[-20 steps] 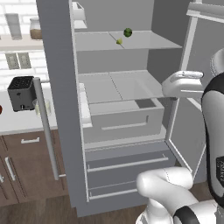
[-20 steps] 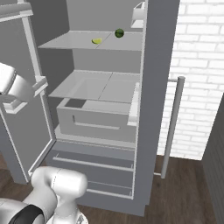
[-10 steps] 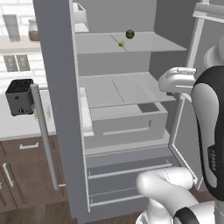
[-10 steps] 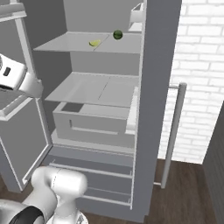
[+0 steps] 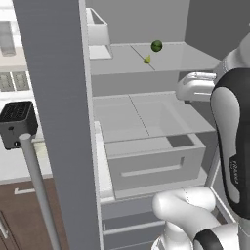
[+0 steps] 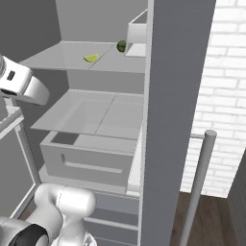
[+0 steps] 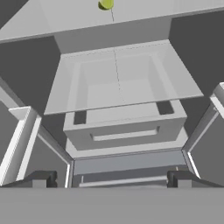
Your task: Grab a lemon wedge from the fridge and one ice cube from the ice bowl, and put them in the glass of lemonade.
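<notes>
1. The base had driven closer to the fridge [image 5: 58, 97] since the earlier frame.
2. The pincer [image 7: 111, 179] stood spread and empty, ready for the wedge.
3. The lemon wedge [image 5: 147, 59] lay on the shelf [image 5: 180, 56] above and beyond the pincer.

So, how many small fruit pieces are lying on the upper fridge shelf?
2. The lemon wedge lies near the shelf's middle seam; a dark green round fruit sits just behind it, nearer the white bin. More may be hidden behind the door.
</notes>
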### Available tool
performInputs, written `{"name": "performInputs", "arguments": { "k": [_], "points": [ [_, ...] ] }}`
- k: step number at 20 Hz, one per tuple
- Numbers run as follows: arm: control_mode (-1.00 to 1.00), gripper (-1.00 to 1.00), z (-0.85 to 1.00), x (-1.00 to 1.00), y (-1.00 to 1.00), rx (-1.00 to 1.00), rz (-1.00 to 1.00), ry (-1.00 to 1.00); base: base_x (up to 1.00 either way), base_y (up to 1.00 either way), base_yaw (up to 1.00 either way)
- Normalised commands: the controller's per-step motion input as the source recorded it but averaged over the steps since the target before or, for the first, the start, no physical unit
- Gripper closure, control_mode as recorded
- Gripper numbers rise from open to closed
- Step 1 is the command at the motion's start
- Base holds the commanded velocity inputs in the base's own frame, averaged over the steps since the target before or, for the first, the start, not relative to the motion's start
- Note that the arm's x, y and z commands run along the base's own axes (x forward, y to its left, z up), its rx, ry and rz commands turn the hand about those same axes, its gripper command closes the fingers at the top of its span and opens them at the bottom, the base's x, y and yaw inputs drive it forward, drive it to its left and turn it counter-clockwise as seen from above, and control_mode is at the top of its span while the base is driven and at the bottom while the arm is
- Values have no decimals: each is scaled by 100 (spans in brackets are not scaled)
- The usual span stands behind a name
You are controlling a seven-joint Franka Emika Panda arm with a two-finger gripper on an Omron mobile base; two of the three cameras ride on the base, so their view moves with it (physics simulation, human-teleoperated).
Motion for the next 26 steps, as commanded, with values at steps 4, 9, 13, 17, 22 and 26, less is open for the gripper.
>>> {"name": "performInputs", "arguments": {
  "k": [4, 9, 13, 17, 22, 26],
  "points": [
    [100, -100, 0, 0, 0, 0, 0, 0, 75, -11, 0],
    [-100, -100, 0, 36, -1, 0, 0, -1, 30, -3, 0],
    [-100, -100, 4, 57, 0, 0, 0, -8, 0, 0, 0],
    [-100, -100, 7, 34, 0, 0, 0, -11, 0, 0, 0],
    [-100, -100, 5, 14, -1, 4, 0, -12, 0, 0, 0],
    [-100, -100, 0, -30, 4, 8, -4, -29, 0, 0, 0]
  ]
}}
